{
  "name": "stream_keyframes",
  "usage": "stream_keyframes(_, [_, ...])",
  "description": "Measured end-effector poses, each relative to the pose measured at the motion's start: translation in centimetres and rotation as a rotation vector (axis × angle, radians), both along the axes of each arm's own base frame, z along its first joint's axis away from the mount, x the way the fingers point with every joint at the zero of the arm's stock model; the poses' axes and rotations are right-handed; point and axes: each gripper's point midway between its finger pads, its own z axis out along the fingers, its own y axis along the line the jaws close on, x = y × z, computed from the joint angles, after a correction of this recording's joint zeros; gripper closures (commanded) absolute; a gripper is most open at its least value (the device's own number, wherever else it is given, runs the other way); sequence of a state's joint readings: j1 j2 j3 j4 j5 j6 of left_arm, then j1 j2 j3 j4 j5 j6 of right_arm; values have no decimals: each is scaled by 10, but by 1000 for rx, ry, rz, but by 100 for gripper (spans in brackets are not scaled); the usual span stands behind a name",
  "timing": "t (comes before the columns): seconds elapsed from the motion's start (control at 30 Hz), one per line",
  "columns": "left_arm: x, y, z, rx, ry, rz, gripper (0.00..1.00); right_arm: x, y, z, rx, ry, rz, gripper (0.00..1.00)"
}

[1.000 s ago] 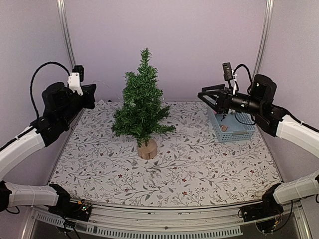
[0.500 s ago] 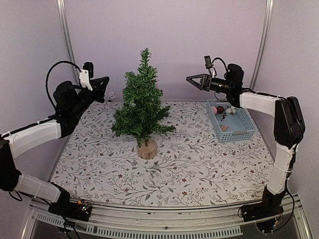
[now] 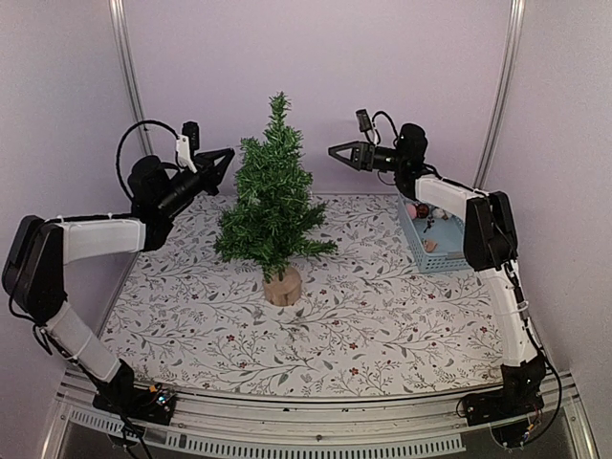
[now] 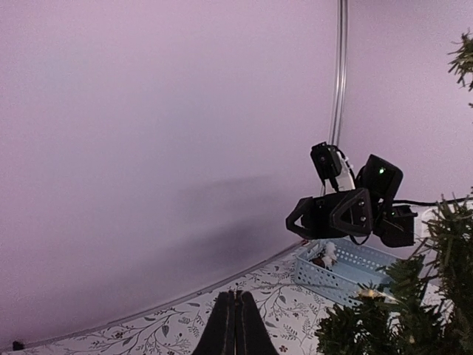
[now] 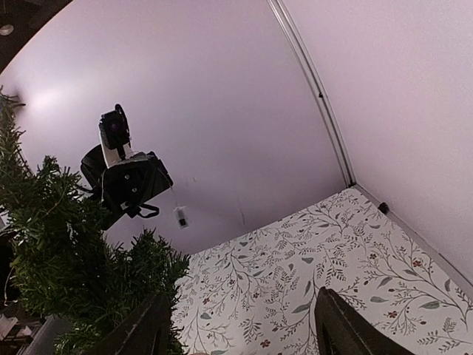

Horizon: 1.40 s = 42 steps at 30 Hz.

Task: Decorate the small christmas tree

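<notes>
The small christmas tree (image 3: 273, 196) stands mid-table on its pale wooden stump (image 3: 283, 285), with no ornaments visible on it. My left gripper (image 3: 228, 153) is shut on the thread of a small tag, held high just left of the tree's upper branches. In the left wrist view its fingers (image 4: 235, 329) are pressed together, with tree branches (image 4: 414, 310) at the lower right. My right gripper (image 3: 335, 151) is open and empty, held high to the right of the tree top. In the right wrist view its fingers (image 5: 151, 325) are wide apart, with the tree (image 5: 59, 251) at the left.
A light blue basket (image 3: 449, 251) holding small ornaments sits at the table's back right; it also shows in the left wrist view (image 4: 347, 270). A small pale tag (image 5: 181, 216) hangs on a thread from my left gripper. The tablecloth (image 3: 382, 316) has a leaf pattern.
Both arms have dropped a little and swung inward toward the tree top. The left gripper came from the left wall, the right gripper from above the basket. The tree has not moved.
</notes>
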<state>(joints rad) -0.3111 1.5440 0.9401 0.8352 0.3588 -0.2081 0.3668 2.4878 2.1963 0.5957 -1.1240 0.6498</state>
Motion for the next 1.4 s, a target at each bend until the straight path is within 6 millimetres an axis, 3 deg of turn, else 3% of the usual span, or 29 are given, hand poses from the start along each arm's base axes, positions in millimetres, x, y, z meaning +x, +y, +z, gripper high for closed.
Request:
stream_keyframes(0.2, [15, -16, -4, -36, 0, -77, 100, -11, 37, -46, -30, 71, 68, 27])
stream_keyframes(0.33, [24, -26, -7, -46, 5, -122, 100, -23, 60, -65, -44, 95, 100, 23])
stream_keyframes(0.63, [38, -49, -19, -47, 23, -215, 100, -38, 83, -66, -44, 62, 117, 12])
stream_keyframes(1.03, [44, -87, -24, -31, 34, -328, 100, -47, 92, -67, -49, 22, 131, 9])
stream_keyframes(1.17, [42, -100, -29, -22, 49, -366, 100, -48, 94, -68, -50, 18, 133, 19])
stream_keyframes(1.4, [41, -115, -44, -4, 96, -413, 100, -50, 96, -68, -52, 7, 137, 63])
